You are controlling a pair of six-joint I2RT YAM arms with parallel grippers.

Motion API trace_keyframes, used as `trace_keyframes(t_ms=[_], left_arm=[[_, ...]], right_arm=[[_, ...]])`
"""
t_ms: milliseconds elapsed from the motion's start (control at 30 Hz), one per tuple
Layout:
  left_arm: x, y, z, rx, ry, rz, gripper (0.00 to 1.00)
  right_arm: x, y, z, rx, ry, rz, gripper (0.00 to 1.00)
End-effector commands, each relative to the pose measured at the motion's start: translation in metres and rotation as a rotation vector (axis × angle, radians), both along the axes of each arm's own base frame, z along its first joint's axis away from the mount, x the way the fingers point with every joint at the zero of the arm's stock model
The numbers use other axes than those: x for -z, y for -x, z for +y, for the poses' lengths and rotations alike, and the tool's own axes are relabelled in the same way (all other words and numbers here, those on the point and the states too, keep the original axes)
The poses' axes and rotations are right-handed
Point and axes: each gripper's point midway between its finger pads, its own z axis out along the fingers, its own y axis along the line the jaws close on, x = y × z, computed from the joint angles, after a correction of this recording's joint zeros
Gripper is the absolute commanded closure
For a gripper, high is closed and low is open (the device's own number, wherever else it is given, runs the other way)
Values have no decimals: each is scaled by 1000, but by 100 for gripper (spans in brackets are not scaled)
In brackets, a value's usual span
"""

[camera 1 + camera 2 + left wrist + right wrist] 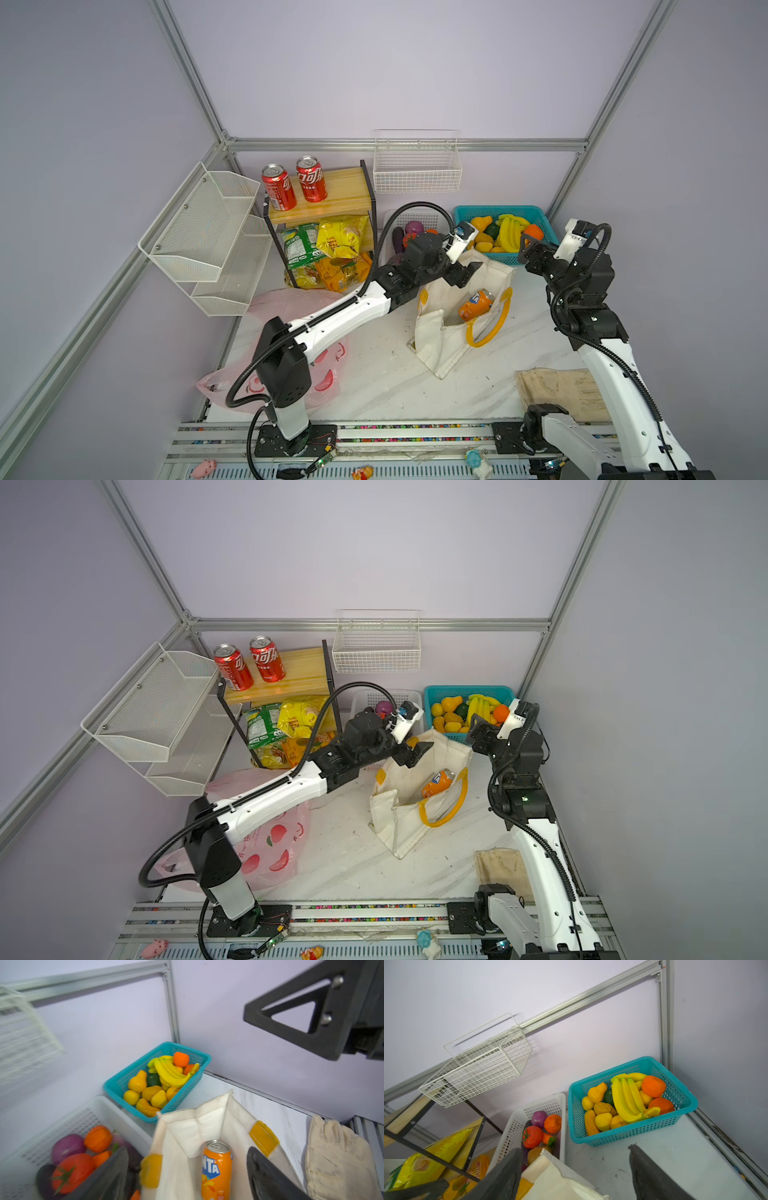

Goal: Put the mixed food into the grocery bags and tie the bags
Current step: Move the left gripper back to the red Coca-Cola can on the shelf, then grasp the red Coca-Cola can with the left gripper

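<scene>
Even soft light, blurred wrist views

White "NTA" on the orange soda can (216,1169); white Chinese characters on the red cola cans (311,179).

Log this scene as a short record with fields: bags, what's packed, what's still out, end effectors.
tote: white canvas tote stands open, untied
packed: one orange soda can lying inside the tote
pink bag: pink plastic bag lies limp, untied, nothing seen inside
cans out: two red cola cans upright on the wooden shelf
vegetables out: tomato and purple onion in the white basket
left end effector: open, over the tote's mouth
right end effector: open, near the tote's far rim
</scene>
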Motion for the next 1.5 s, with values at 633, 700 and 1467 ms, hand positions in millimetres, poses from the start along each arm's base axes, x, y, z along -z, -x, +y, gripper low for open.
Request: trace_keyframes(t_ms=[633, 700, 1467], left_arm=[[-125, -56, 318, -803, 158, 24, 15], [-124, -66, 326, -819, 163, 46, 15], [-127, -150, 358, -888, 134, 31, 17]], right_arm=[[-22, -7, 172, -460, 40, -100, 20], [-23, -7, 173, -463, 42, -100, 20], [-16, -9, 170, -441, 51, -82, 20]])
